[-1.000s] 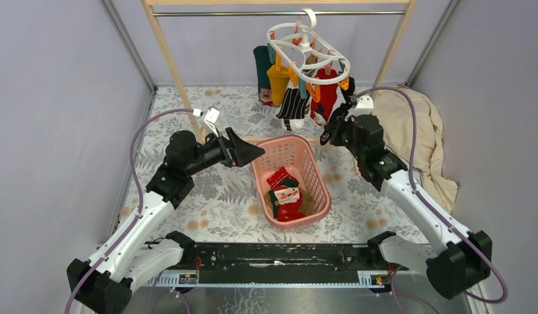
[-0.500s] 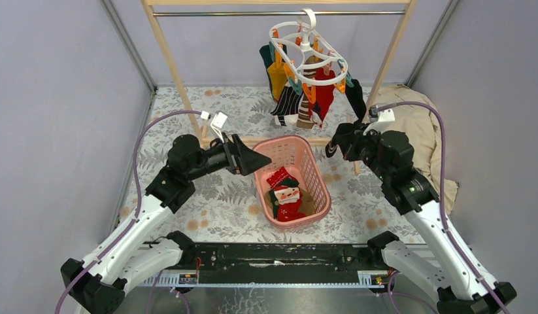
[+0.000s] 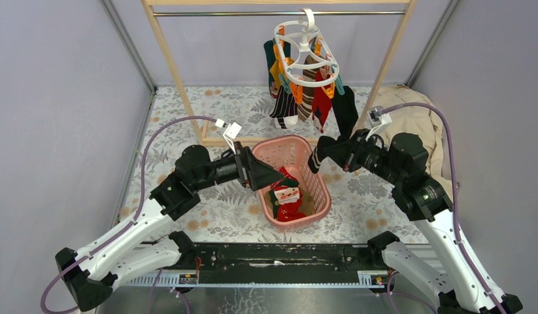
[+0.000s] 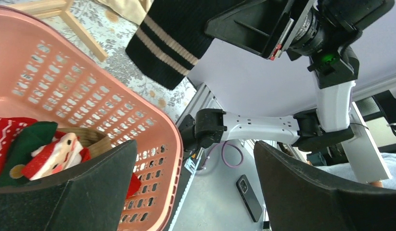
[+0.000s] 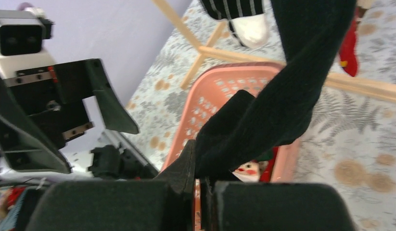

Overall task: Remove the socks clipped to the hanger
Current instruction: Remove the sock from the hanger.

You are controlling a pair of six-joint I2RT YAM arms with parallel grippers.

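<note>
While a fern-printed tablecloth (image 3: 207,196) covers the work surface between plain lilac walls (image 3: 57,98), the right claw (image 3: 335,152) is clamped on a long black sock (image 3: 346,111). It stretches up and away from that claw to the white plastic oval hanger (image 3: 305,42); whether a clip holds its top I cannot tell. The other socks (image 3: 302,95) dangle beyond the claw, under the tall wooden rack (image 3: 165,59). A crumpled beige cloth (image 3: 429,124) lies right of its arm. Between both claws sits a pink slotted plastic basket (image 3: 318,196) holding a red Santa sock (image 3: 289,196). The left claw (image 3: 274,176), jaws spread wide, hovers at its left rim.

Seen from the left wrist, the left claw (image 4: 195,149) holds nothing. The basket (image 4: 152,120) is below and left of it, and the black sock (image 4: 167,48), its cuff striped beige, hangs straight ahead.

Seen from the right wrist, the right claw (image 5: 200,168) pinches the black sock (image 5: 292,86), which blocks much of the view. The basket (image 5: 205,106) lies just past the fingertips, with the rack's foot (image 5: 234,53) farther off.
</note>
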